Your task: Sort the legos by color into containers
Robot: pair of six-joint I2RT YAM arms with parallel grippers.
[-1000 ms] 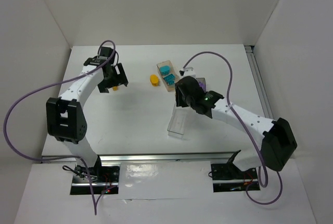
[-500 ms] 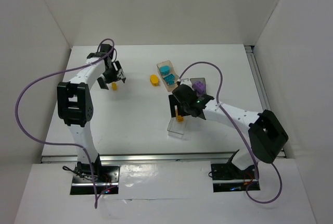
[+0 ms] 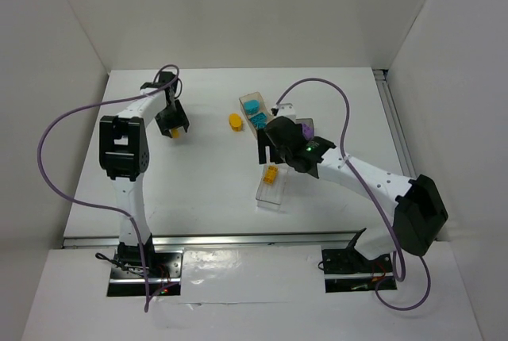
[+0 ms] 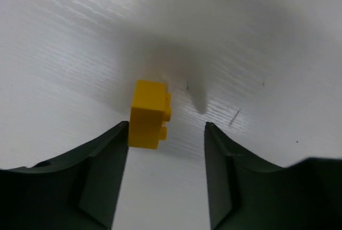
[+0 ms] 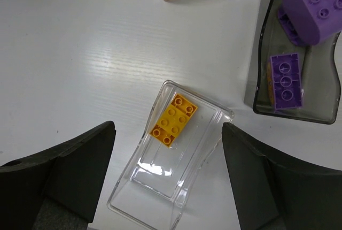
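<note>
Yellow brick (image 4: 148, 114): small, on bare tabletop (image 4: 64, 37), upper left of the overhead view. The left hand (image 4: 166, 133) is set low around it with fingers apart. The brick sits close against the finger (image 4: 104, 176) at the left of the wrist view, with a gap to the other. Not yet clamped.

Orange brick (image 5: 172, 119): flat, studs up, lying in the clear box (image 5: 214, 113) at overhead centre. The right hand (image 5: 168, 129) hangs above it, spread wide and carrying nothing.

Grey box (image 5: 262, 69): holds purple bricks (image 5: 286, 80).

Tan box (image 3: 243, 103): holds teal bricks (image 3: 252, 107).

Rounded yellow piece (image 3: 236, 121): loose on the tabletop, just left of the tan box.

Step, as judged: the left pick is under way.

Next move: close squarely on the brick, lift it straight up, then carry it right to the clear box.

Room: the open tabletop between the brick and the boxes gives a free path. The loose rounded piece lies near that line. The right hand sits over the clear box and would need to draw aside. The side wall stands near the left arm, so there is little room on that side.
</note>
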